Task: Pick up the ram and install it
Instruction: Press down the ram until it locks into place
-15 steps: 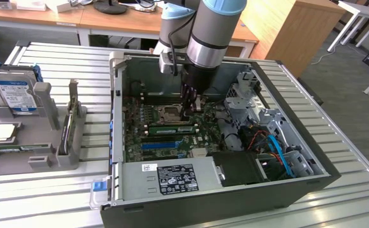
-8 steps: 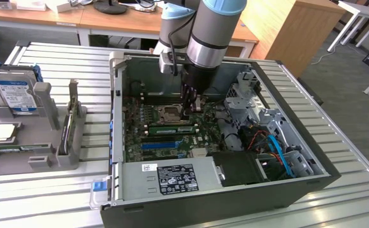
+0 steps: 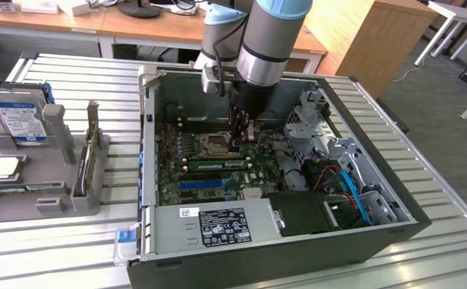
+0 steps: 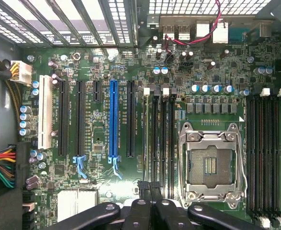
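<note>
The ram (image 3: 215, 162) is a green stick with a pale label, standing on edge in a slot just below the processor socket (image 3: 217, 144) inside the open PC case. My gripper (image 3: 244, 143) reaches down into the case and hangs over the ram's end towards the exterior view's right. In the wrist view my gripper (image 4: 151, 191) is shut, its black fingers (image 4: 142, 206) pressed together over the end of the memory slots (image 4: 158, 139) beside the open socket (image 4: 209, 165). I cannot tell whether the fingers touch or pinch the ram's edge.
The case walls, a drive cage (image 3: 322, 132), cables (image 3: 346, 186) and the power supply (image 3: 217, 226) hem the board in. A blue slot (image 4: 112, 120) lies beyond the memory slots. On the exterior view's left a grey fixture (image 3: 65, 198) holds a hard drive (image 3: 21, 120) and a processor chip (image 3: 0, 168).
</note>
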`<state>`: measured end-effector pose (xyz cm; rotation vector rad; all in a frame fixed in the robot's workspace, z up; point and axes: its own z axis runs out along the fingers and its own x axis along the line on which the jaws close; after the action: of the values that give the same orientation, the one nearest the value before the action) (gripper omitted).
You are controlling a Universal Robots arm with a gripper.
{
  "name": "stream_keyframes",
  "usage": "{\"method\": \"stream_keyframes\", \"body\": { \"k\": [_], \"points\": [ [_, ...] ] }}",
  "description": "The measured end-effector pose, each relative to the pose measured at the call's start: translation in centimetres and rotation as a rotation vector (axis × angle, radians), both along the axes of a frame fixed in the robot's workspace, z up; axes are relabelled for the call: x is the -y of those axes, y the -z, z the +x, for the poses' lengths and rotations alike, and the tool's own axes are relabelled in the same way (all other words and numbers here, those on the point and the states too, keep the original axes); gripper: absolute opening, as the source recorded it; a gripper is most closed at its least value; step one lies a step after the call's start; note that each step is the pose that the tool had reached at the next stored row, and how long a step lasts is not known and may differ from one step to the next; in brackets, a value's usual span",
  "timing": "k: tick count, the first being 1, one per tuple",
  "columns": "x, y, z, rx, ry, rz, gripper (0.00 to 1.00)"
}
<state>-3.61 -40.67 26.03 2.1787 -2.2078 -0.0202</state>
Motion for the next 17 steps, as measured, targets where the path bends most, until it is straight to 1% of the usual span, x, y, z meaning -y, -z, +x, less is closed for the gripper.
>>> {"method": "stream_keyframes", "body": {
  "k": [4,11,17],
  "points": [
    [0.01,-0.01,0.4,-0.0001,0.000,-0.0001,0.10],
    [0.00,0.00,2.0,-0.0003,0.000,0.0000,0.10],
    [0.00,0.00,2.9,-0.0002,0.000,0.0001,0.10]
  ]
}}
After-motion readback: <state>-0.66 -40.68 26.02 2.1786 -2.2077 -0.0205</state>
